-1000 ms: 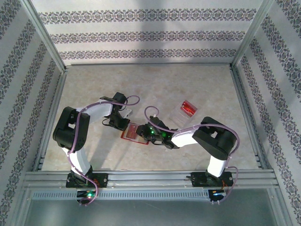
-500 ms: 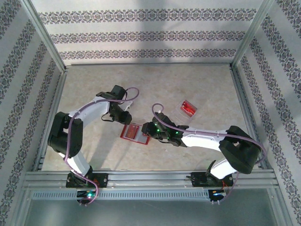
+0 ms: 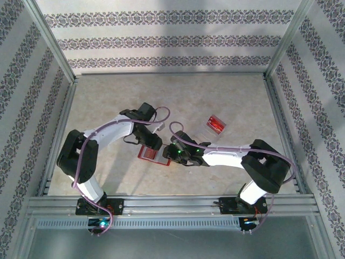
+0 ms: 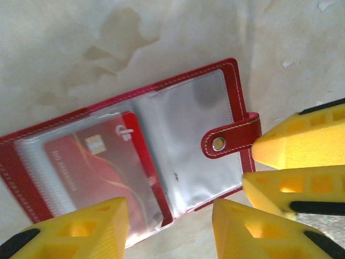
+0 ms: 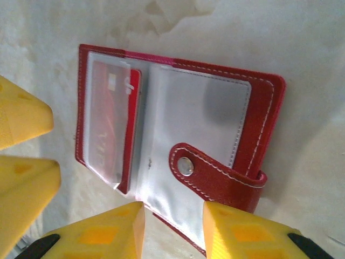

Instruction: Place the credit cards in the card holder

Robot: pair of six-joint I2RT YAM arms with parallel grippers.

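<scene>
The card holder (image 4: 194,116) lies opened flat mid-table, likely to expose its sleeves, with one credit card (image 4: 97,167) tucked in, the left gripper (image 4: 168,216) and right gripper (image 5: 172,216) above it part-open and empty, and the clear tray (image 3: 214,125) at its two o'clock.

The red wallet (image 3: 148,152) lies opened flat, its stitched red border framing clear greyish sleeves (image 4: 188,118), with the clasp tab (image 5: 215,172) and its metal snap folded inward over the outer edge of one half. A glossy red card (image 4: 91,167) with a small chip and pale curved lines sits inside the sleeve of the other half, seen through the plastic, its inner long edge reaching the central fold. The other cards (image 3: 215,123) show as a small red patch well apart from the wallet, farther back and to the right, too small for detail.
</scene>
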